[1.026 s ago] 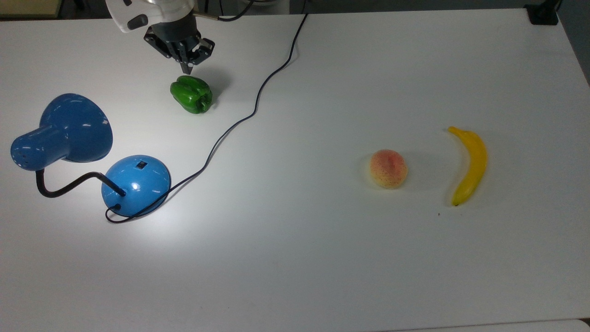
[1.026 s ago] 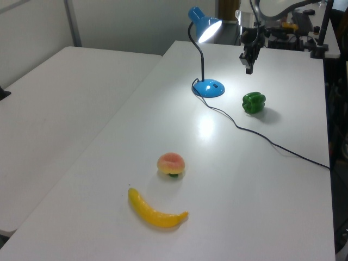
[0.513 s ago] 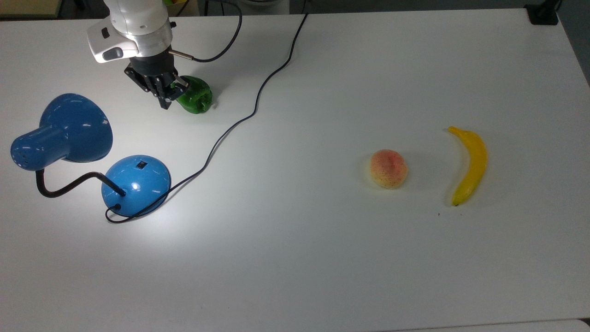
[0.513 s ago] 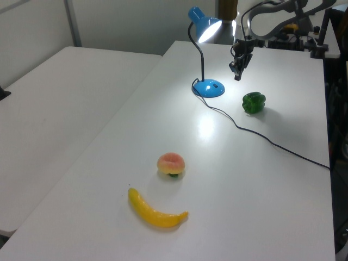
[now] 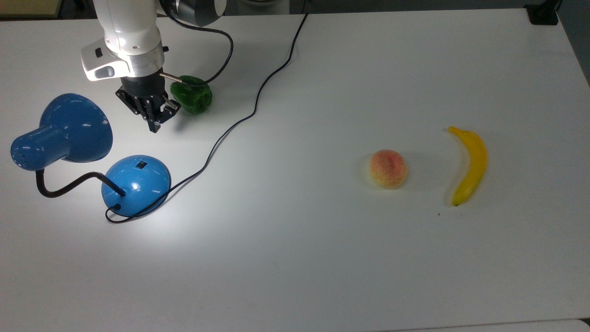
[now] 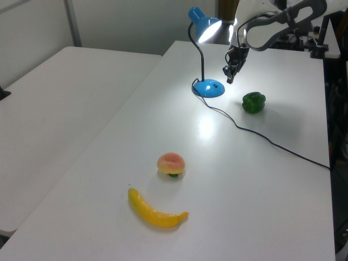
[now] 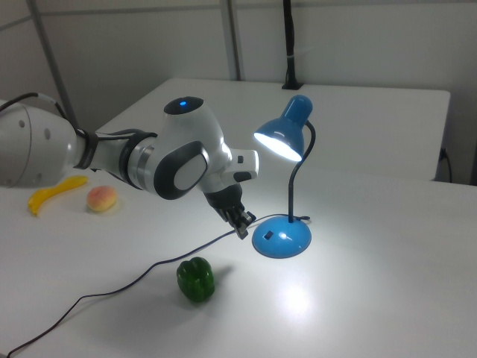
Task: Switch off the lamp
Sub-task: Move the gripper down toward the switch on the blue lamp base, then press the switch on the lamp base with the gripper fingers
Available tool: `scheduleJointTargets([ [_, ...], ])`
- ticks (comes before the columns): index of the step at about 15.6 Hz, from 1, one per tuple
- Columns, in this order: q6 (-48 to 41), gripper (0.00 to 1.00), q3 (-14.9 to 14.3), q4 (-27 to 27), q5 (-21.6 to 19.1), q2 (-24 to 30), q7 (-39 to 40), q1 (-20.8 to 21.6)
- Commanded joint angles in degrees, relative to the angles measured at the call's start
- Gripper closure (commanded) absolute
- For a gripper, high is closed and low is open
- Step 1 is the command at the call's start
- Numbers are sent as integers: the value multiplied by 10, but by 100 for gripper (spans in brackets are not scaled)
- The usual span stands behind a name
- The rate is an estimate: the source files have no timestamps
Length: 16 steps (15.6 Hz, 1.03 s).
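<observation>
Nearby, on the white table [image 5: 322, 258], a green bell pepper [image 5: 192, 97] lies just beside the arm's wrist, towards the top view's right of the gripper [image 5: 153, 127], and apart from the lamp's base. A peach [image 5: 388, 168] and a yellow banana [image 5: 469, 165] lie side by side, well apart from all this, at the top view's right. A black cord [image 5: 239, 121] snakes from the table's far edge past the pepper, then loops around the front of the base; it runs to the top view's right of the gripper and does not cross the gap between the fingertips and the base. The gripper hangs above the table near the base, its fingers pressed together and holding nothing. The lamp [image 5: 136, 183] stands at the top view's left: a glossy blue domed base with a small black switch [image 5: 142, 163] on its upper face, a black gooseneck [image 5: 69, 184] bending up to a blue cone-shaped shade [image 5: 64, 130]. In the right view the shade [image 7: 285, 131] glows brightly and throws a light patch on the table beside the base [image 7: 282, 237], so the lamp is lit.
</observation>
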<state>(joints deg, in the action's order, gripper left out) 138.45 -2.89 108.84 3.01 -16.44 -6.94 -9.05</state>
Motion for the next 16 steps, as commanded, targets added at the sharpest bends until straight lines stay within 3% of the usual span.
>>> scheduleJointTargets([
  [1, 51, 100, 1, 0, 8, -17, -13, -4],
  [16, 173, 100, 1, -13, 7, -71, -13, -14],
])
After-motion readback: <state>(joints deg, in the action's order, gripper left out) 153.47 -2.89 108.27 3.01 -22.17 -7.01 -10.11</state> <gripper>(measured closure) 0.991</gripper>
